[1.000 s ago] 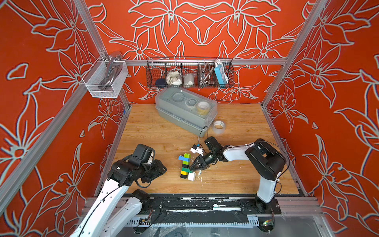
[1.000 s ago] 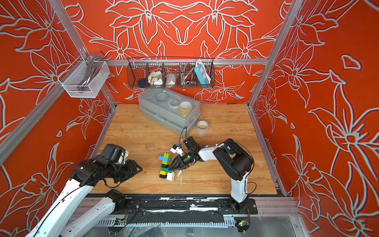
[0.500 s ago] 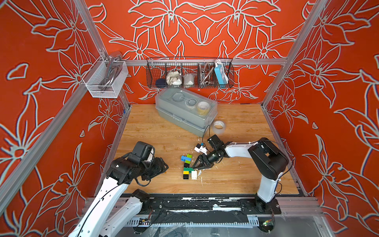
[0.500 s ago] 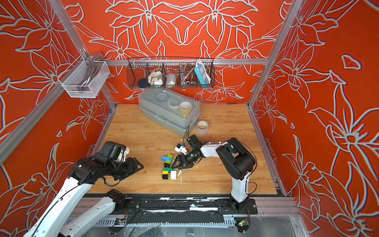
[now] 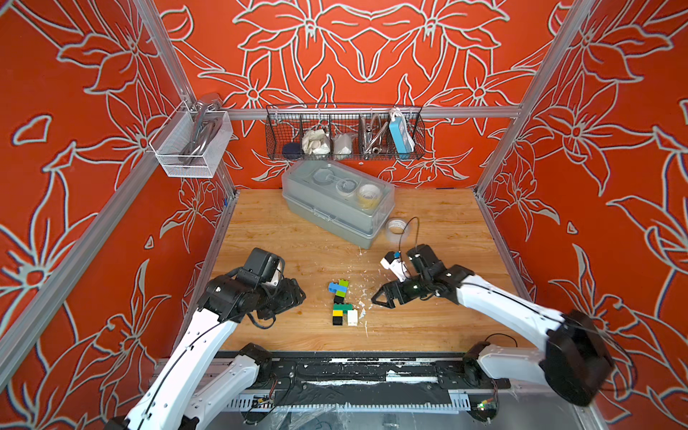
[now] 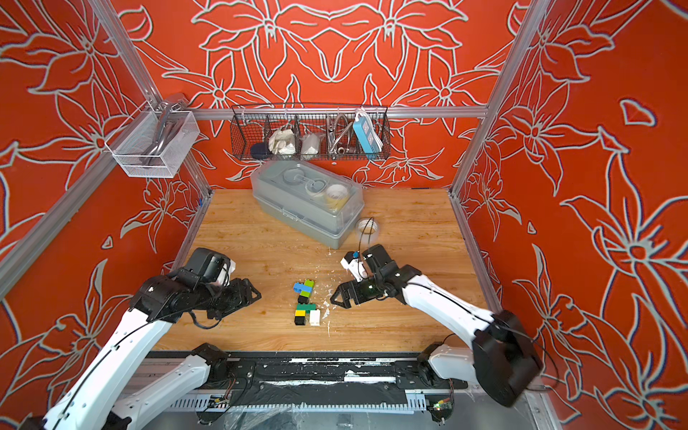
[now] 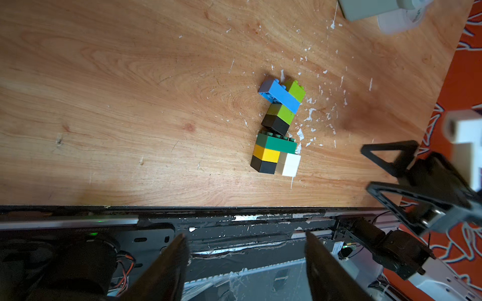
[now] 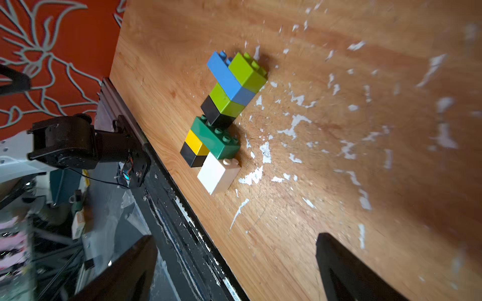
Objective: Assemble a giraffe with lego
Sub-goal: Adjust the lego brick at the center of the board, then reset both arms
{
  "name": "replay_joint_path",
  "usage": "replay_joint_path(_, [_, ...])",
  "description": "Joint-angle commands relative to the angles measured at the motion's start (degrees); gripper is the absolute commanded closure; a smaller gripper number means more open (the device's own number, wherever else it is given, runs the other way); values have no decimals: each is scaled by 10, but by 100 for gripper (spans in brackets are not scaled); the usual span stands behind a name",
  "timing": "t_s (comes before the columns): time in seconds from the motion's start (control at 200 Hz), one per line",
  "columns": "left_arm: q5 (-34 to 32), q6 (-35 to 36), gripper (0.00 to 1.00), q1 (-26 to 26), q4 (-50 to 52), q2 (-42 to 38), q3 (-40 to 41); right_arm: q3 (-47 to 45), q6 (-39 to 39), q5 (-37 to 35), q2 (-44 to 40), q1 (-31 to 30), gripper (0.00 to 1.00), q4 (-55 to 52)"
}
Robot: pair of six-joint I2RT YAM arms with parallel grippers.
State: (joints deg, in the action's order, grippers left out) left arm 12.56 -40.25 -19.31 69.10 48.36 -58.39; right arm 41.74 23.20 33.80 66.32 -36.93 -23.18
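Nearest me, the giraffe (image 5: 340, 303) lies flat on the wooden table (image 5: 283, 238), close to the front edge, with its legs toward me and its blue head pointing away. My left gripper (image 5: 298, 298) hovers near it on one side, jaws apart and empty. My right gripper (image 5: 378, 299) is near it on the other side, jaws spread wide and touching nothing. White flecks dot the wood around the figure. Farther back stands a grey plastic box (image 5: 335, 212) with a tape roll (image 5: 396, 226) just beside it. A wire basket (image 5: 346, 130) hangs on the back wall.
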Motion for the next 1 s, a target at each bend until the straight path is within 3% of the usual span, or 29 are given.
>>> replay_joint_path(0.0, [7, 5, 32, 4, -20, -2, 17, -21, 26, -116, -73, 13, 0, -35])
replay_joint_path(0.13, [47, -10, 33, 3, -67, -4, 70, -4, -6, -116, -77, 49, 0, -83])
replay_joint_path(0.235, [21, -13, 32, 3, -91, -20, 107, 41, -45, -135, -51, 68, 0, -141])
replay_joint_path(0.34, [-36, -9, 16, 4, -93, -24, 118, 60, -59, -168, -96, 99, 0, -137])
replay_joint_path(0.4, [-57, -12, 0, 3, -113, -26, 118, 46, -55, -242, -150, 112, 0, -107])
replay_joint_path(0.53, [-127, -10, 0, 4, -168, -20, 110, -15, -56, -518, -234, 124, 0, -46])
replay_joint_path(0.585, [-179, -4, 0, 4, -194, -16, 110, -58, -105, -574, -248, 140, 0, 16])
replay_joint_path(0.626, [-226, 8, 0, 4, -216, -15, 115, -84, -145, -563, -246, 168, 0, 62])
replay_joint_path(0.711, [-335, 65, 0, 4, -297, -20, 147, -131, -192, -468, -208, 248, 0, 159])
replay_joint_path(0.786, [-409, 158, 0, 6, -427, -37, 207, -161, -213, -441, -161, 287, 0, 245])
replay_joint_path(0.881, [-422, 276, 0, 32, -596, -44, 283, -181, -219, -384, -109, 316, 0, 346])
replay_joint_path(0.996, [-404, 291, 0, 94, -659, 5, 323, -192, -231, -363, -37, 330, 0, 429])
